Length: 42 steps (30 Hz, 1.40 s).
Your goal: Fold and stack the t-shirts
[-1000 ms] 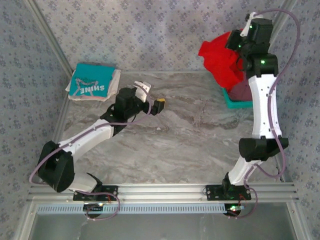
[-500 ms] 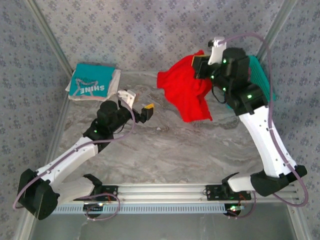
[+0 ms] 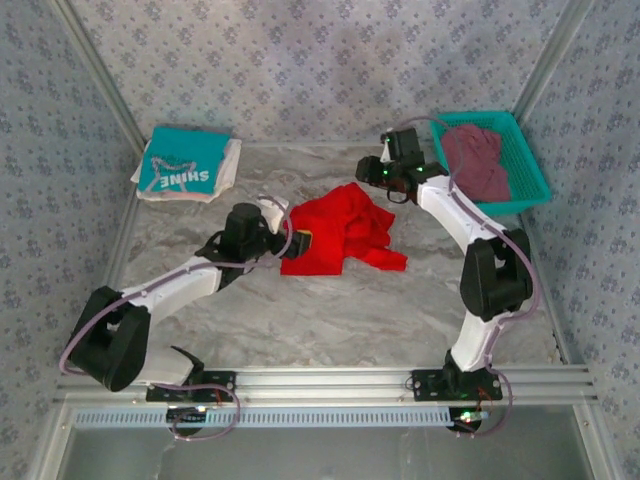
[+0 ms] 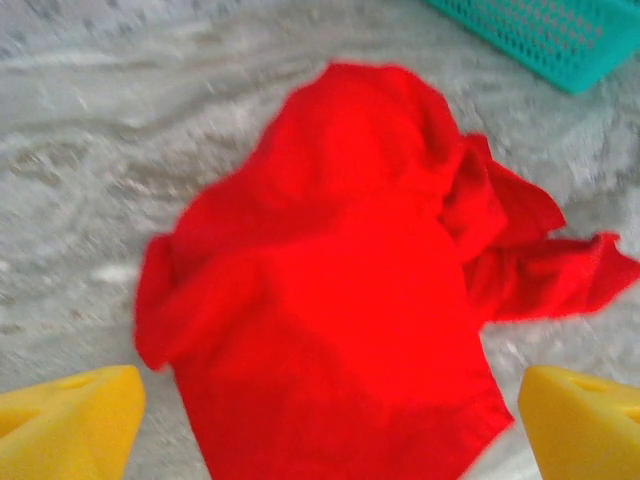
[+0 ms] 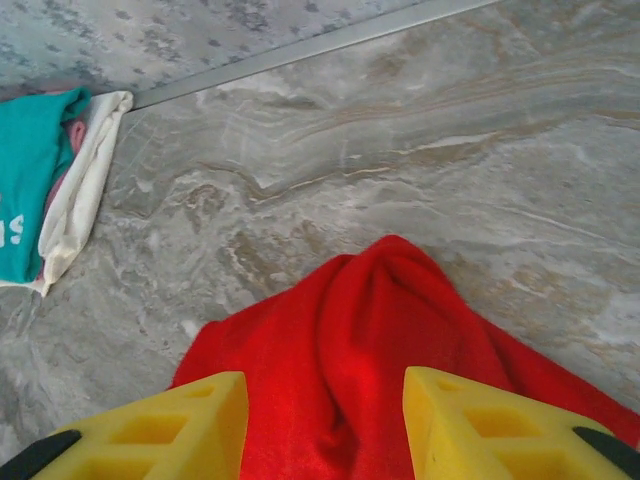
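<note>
Right pincer (image 5: 325,390), partly cropped, over red t-shirt (image 5: 370,300)

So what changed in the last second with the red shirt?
The right gripper swung the red t-shirt from above the basket to mid-table and let go; it lies crumpled. The left gripper, open, came down beside it. The teal t-shirt and maroon t-shirt stayed put.

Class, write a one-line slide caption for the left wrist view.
Open left gripper poised over the crumpled red t-shirt on the marble table, teal basket corner beyond.
</note>
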Motion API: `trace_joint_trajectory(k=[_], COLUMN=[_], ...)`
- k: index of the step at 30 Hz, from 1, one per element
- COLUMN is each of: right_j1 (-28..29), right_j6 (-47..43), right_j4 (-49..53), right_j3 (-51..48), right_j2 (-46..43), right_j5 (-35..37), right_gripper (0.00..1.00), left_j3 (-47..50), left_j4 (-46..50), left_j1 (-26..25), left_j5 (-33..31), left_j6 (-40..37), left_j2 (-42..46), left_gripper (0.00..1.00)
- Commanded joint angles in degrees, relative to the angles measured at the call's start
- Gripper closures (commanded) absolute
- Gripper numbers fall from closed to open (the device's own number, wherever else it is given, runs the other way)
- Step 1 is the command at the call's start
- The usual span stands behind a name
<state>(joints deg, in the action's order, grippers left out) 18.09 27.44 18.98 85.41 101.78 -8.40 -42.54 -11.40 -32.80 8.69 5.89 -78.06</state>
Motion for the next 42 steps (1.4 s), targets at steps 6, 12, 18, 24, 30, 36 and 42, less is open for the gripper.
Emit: trace_joint_trajectory(k=[6,12,18,24,30,36,42], right_j1=[-1.4,-2.6,-2.7,-2.9,-3.6,-3.6,-3.6], right_j6=[-4.0,-3.2,-2.0,-0.9,0.8,0.6,0.1], right_j4=[-2.3,-3.1,-4.3,-5.3,-6.7,-8.6,-9.4], right_j3=[-21.4,-32.6,-35.5,-36.8,-37.9,-37.3,-36.7], right_j2=[-14.6,-16.6,-14.2,-11.9,-8.8,-8.4,-11.2], right_j5=[4.1,4.7,2.1,2.4,-0.2,-2.6,-2.4], right_gripper=[0.45,0.41,0.40,0.38,0.39,0.72,0.90], left_j3=[3.8,6.0,4.4,3.6,4.0,4.4,4.8], left_j4=[11.0,11.0,5.9,2.6,0.9,0.6,0.7], left_j1=[-2.1,-1.5,1.2,1.9,2.2,3.5,4.7], left_j5=[-2.3,-3.8,-2.9,-1.8,0.1,-1.6,-1.5], left_j6=[6.9,8.9,9.2,9.1,9.9,12.1,14.2], left_j2=[3.0,-2.8,-9.8,-14.1,-15.0,-9.7,-1.6], left_gripper=[0.05,0.08,0.22,0.45,0.81,1.00,1.00])
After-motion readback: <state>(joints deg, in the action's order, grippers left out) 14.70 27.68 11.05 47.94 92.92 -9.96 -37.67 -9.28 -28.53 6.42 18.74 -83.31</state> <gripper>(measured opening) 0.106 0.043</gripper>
